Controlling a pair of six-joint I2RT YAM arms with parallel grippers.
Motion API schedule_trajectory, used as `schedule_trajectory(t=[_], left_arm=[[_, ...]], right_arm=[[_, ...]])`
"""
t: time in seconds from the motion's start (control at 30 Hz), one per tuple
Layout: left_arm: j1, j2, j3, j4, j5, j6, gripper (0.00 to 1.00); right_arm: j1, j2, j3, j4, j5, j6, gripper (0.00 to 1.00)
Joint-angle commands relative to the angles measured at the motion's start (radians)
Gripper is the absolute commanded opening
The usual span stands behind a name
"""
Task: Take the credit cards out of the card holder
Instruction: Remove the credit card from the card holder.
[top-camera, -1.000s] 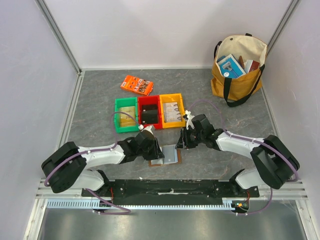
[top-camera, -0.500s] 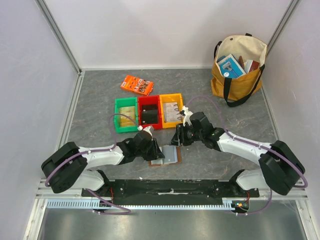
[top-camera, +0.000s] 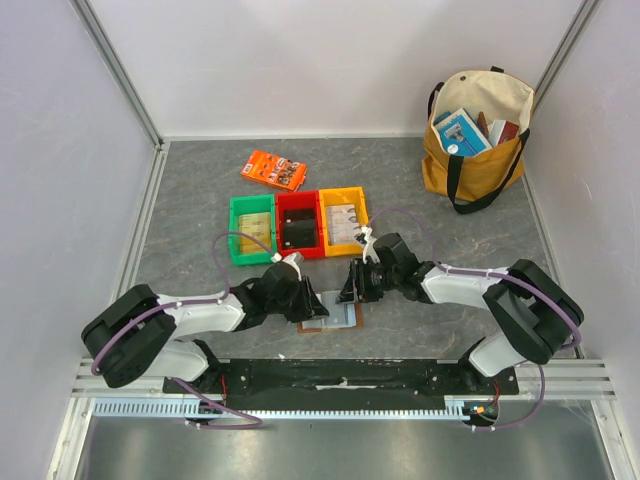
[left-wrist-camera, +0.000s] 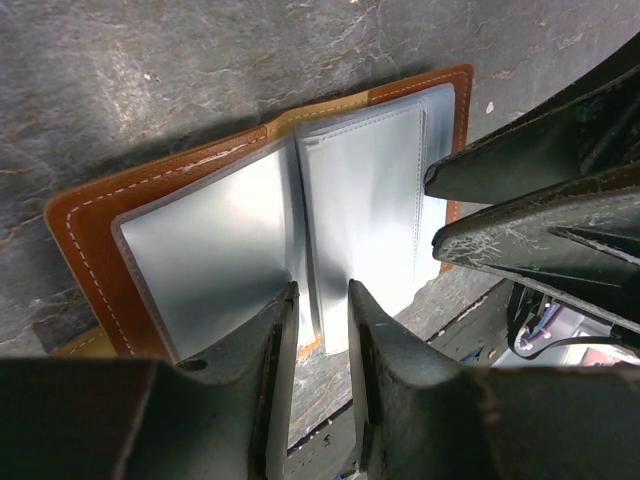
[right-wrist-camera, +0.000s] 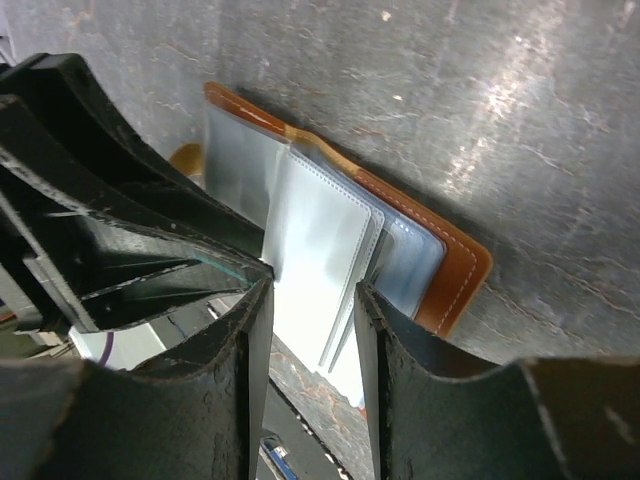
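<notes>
The card holder (top-camera: 338, 312), brown leather with a pale lining, lies open on the grey table near the front edge. It also shows in the left wrist view (left-wrist-camera: 85, 225) and the right wrist view (right-wrist-camera: 455, 275). Silvery sleeve pages (left-wrist-camera: 365, 200) fan up from its spine, also in the right wrist view (right-wrist-camera: 315, 245). I cannot tell single credit cards from the sleeves. My left gripper (top-camera: 306, 301) (left-wrist-camera: 322, 295) is slightly open at the wallet's near-left edge, with the edge of the sleeve pages between its fingers. My right gripper (top-camera: 352, 289) (right-wrist-camera: 312, 290) is open just over the fanned pages, close to the left fingers (right-wrist-camera: 120, 230).
A green bin (top-camera: 250, 231), a red bin (top-camera: 298, 225) and a yellow bin (top-camera: 343, 221) stand in a row just behind the grippers. An orange printed box (top-camera: 273, 170) lies farther back. A tan tote bag (top-camera: 478, 140) with books stands at the back right.
My right gripper has moved left and down, from beside the yellow bin to over the open wallet. My left gripper has hardly moved.
</notes>
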Motion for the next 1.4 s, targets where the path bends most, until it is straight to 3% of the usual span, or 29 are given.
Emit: schedule_trajectory(t=[0.0, 0.27, 0.63, 0.83, 1.03, 1.17, 1.37], left_arm=[[0.009, -0.002, -0.028, 0.007, 0.01, -0.023, 0.34], [0.018, -0.057, -0.065, 0.076, 0.031, -0.051, 0.37], [0.036, -0.247, -0.122, 0.103, 0.008, -0.097, 0.54], [0.042, -0.368, -0.114, -0.073, -0.057, -0.092, 0.54], [0.044, -0.474, -0.084, -0.326, -0.217, -0.028, 0.54], [0.042, -0.451, -0.038, -0.449, -0.298, 0.046, 0.54], [0.044, -0.379, -0.027, -0.459, -0.308, 0.073, 0.51]], right_arm=[[0.005, 0.008, 0.0, 0.082, -0.066, 0.018, 0.45], [0.008, 0.014, 0.004, 0.14, -0.114, 0.041, 0.4], [0.03, -0.001, 0.057, 0.134, -0.152, 0.035, 0.39], [0.04, 0.017, 0.07, 0.139, -0.154, 0.032, 0.39], [0.048, 0.034, 0.09, 0.123, -0.123, 0.026, 0.39], [0.051, 0.043, 0.107, 0.048, -0.059, 0.001, 0.4], [0.054, 0.066, 0.104, -0.012, -0.008, -0.004, 0.4]])
